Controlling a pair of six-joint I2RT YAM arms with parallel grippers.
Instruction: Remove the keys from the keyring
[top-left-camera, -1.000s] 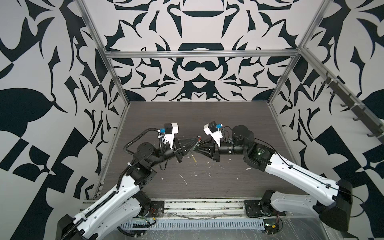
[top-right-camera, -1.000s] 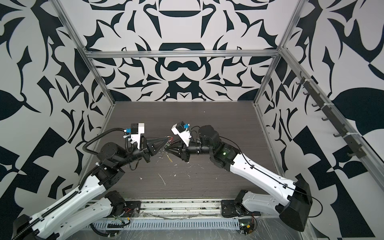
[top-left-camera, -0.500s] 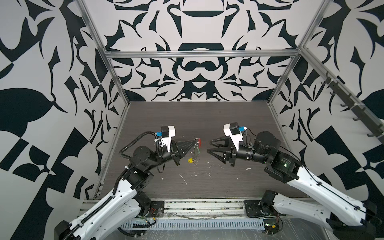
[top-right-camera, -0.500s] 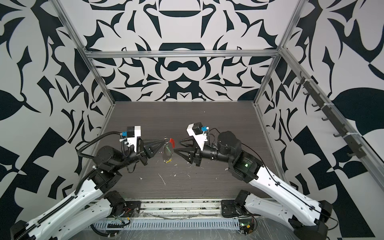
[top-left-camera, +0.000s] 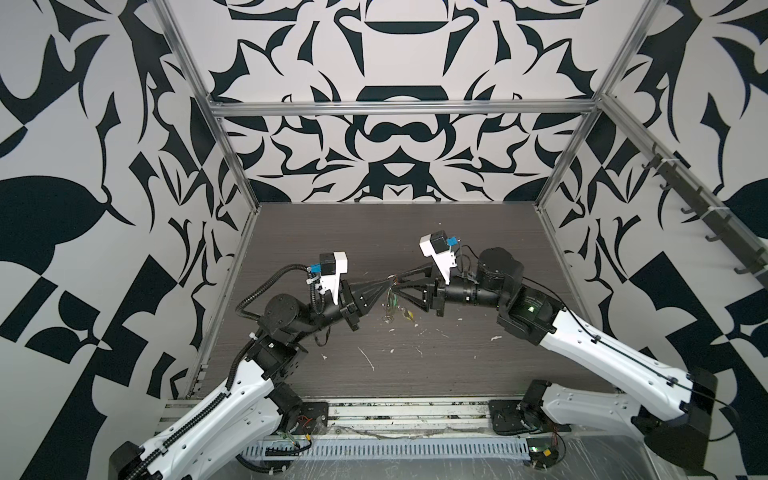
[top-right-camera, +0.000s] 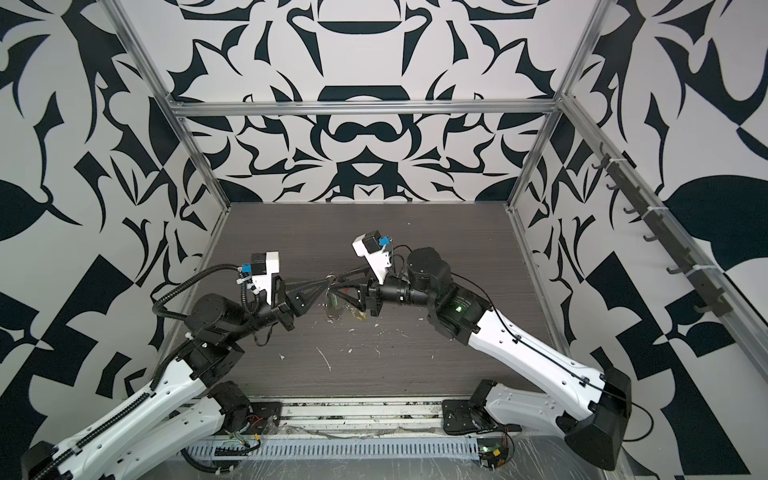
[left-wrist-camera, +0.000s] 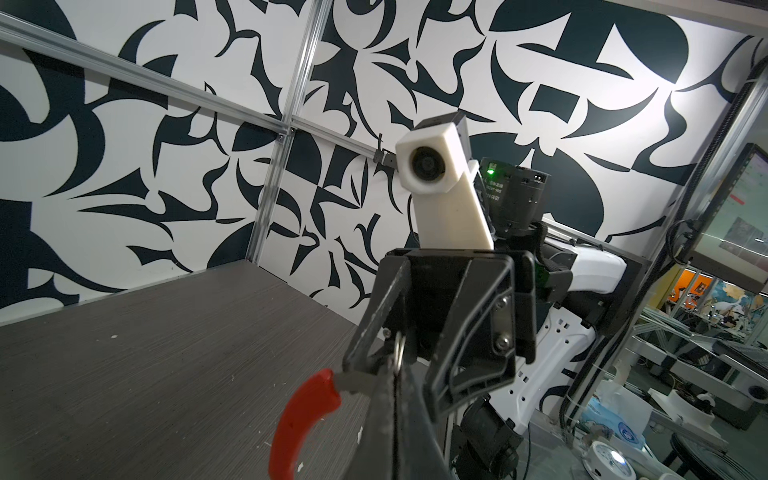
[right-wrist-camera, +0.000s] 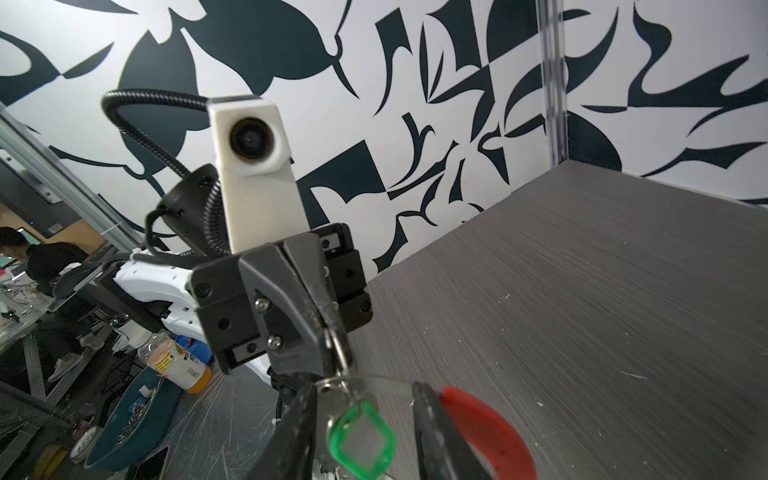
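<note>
- My left gripper (top-left-camera: 386, 285) and right gripper (top-left-camera: 395, 286) meet tip to tip above the middle of the dark worktop (top-left-camera: 415, 374).
- The left fingers (right-wrist-camera: 320, 316) are pressed together. A wire loop (right-wrist-camera: 340, 347) juts from their tips, and the whole bundle hangs from that pinch.
- I cannot tell whether that loop belongs to a tag or is part of the hoop itself.
- The right fingers (right-wrist-camera: 428, 419) stand clearly apart and are not clamped on anything I can make out.
- The keyring (right-wrist-camera: 382, 379) is off the worktop. Its thin grey band runs across the gap between the two right fingers, just under the left tips.
- In both top views the keyring shows as a faint hoop dangling below the point where the grippers meet.
- The green tag (right-wrist-camera: 361, 436) hangs in the gap between the right fingers, its small loop up by the band.
- The red strip (right-wrist-camera: 486, 432) curves away on the outer side of one right finger. In the left wrist view it arcs down beside my left fingertips.
- The yellow tag (top-left-camera: 409, 316) sits lowest in the bundle, on the right arm's side of the hoop. I cannot tell whether it touches the worktop.
- Small white scraps (top-left-camera: 368, 359) are scattered over the worktop nearer the arm bases.
</note>
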